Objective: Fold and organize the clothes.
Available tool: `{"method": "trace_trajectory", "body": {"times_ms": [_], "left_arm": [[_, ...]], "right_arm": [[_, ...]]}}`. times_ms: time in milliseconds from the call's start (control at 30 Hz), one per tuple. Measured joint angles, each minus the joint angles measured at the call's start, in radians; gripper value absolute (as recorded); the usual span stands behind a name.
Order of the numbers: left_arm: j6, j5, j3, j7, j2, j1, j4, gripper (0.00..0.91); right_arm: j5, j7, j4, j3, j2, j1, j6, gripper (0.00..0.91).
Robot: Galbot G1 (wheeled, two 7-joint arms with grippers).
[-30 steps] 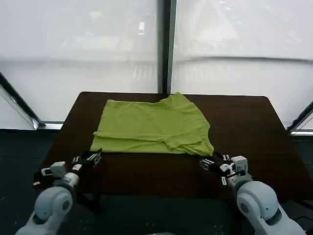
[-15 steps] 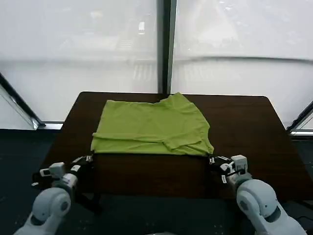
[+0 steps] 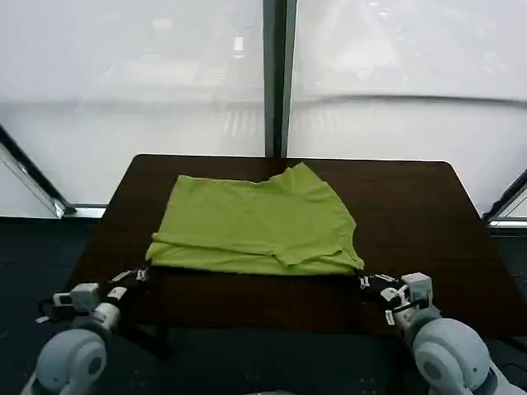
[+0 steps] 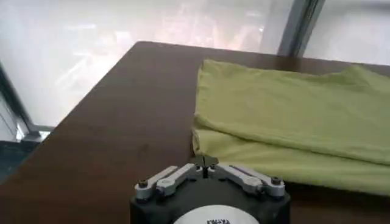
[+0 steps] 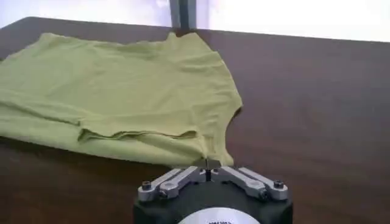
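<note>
Lying on the dark brown table (image 3: 412,206) is the lime-green T-shirt (image 3: 255,222), folded into a rough rectangle, sitting left of table centre and reaching close to the far edge. Near edge of the shirt shows a doubled layer, with a fold line running along it; a sleeve flap (image 3: 309,251) overlaps near the right front corner, and a small peak of fabric pokes up at 1 o'clock on the far edge. Left claw (image 3: 136,274) sits at the shirt's near left corner, about 7 o'clock from the shirt's middle; in the left wrist view its fingertips (image 4: 205,162) are pressed together right at the fabric's corner (image 4: 198,143), pinched closed, apparently nipping the cloth edge. Right claw (image 3: 366,281) is at the near right corner, about 5 o'clock from the shirt; right wrist view shows its tips (image 5: 207,163) met together just at the hem (image 5: 213,155) of the shirt, closed, touching the fabric edge. Both arms come in low from the near side of the table, one at each front corner. Behind the table stands a frosted window (image 3: 165,82) with a dark vertical frame post (image 3: 276,78) at 12 o'clock.
</note>
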Motion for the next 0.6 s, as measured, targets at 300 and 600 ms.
{"method": "trace_trajectory", "body": {"times_ms": [300,600], "left_arm": [[0.000,-0.006,-0.050,0.006,-0.005,0.093,-0.032,0.000],[0.012,-0.003,-0.067,0.005,-0.020,0.145,-0.062,0.878]], "right_arm": [[-0.006,-0.001,0.005,-0.010,0.006,-0.039,0.000,0.000],[-0.006,-0.002,0.036,-0.005,-0.002,-0.062,0.000,0.878]]}}
